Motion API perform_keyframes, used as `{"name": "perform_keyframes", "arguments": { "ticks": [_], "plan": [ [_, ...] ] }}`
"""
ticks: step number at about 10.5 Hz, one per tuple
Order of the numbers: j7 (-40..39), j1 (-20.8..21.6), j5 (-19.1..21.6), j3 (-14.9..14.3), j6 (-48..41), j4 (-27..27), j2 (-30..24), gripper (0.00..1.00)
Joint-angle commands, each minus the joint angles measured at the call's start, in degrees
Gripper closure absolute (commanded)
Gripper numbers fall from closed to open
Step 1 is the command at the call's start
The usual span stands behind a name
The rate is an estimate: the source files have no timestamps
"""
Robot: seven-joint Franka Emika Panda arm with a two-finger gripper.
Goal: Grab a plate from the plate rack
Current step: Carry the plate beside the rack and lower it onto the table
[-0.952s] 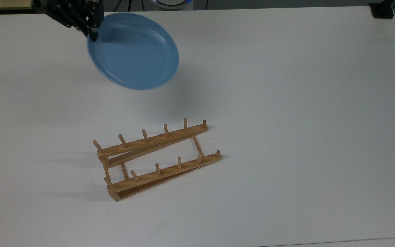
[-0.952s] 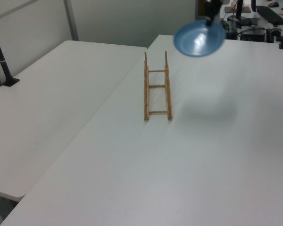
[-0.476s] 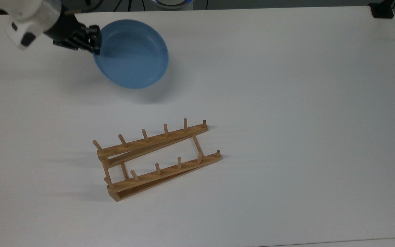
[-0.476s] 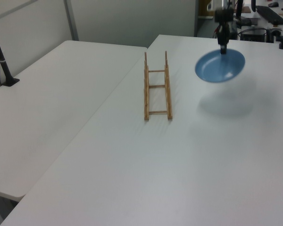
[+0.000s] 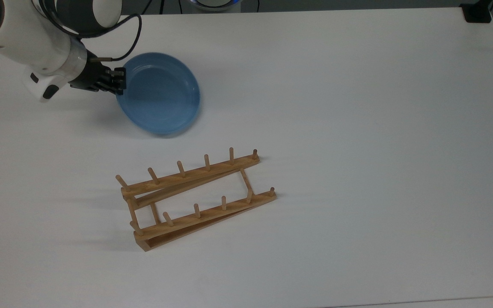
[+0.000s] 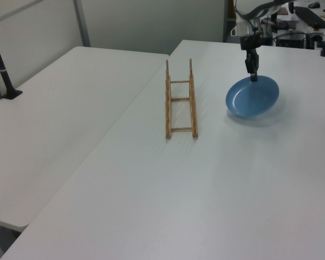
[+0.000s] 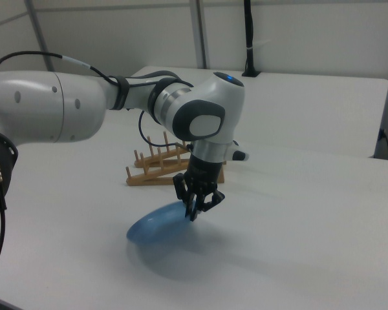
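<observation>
Blue against the white counter (image 5: 357,107), the plate (image 5: 158,94) is what I see first: it hangs low over the surface, tilted, with its far edge close to or touching the counter in the right view. I cannot tell from here whether it actually rests on it. My jaws (image 5: 120,81) are closed on the plate's rim, on the side toward the top view's left, with the black fingers (image 7: 195,205) pinching the edge from above. In the left view the jaws (image 6: 253,76) come down on the plate's (image 6: 252,96) far rim.

I see the wooden plate rack (image 5: 195,199) standing on the counter well apart from the plate, lower in the top view and angled, its two rails carrying rows of upright pegs with no dish between them. In the left view the rack (image 6: 180,100) sits to the left view's left of the plate. In the right view it (image 7: 161,165) lies behind the white arm (image 7: 64,106).
</observation>
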Motion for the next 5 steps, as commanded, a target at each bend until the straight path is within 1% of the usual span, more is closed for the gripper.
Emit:
{"name": "perform_keyframes", "arguments": {
  "ticks": [1,2,3,5],
  "plan": [
    [-0.8,0.5,-2.6,0.0,2.9,-1.8,-0.2,0.53],
    [-0.8,1.1,-3.4,0.0,2.9,-2.5,-0.2,0.42],
    [-0.8,1.2,-3.7,0.0,2.8,-2.4,-0.3,0.35],
    [-0.3,1.4,-4.0,0.0,2.6,-2.3,-1.0,0.31]
  ]
}}
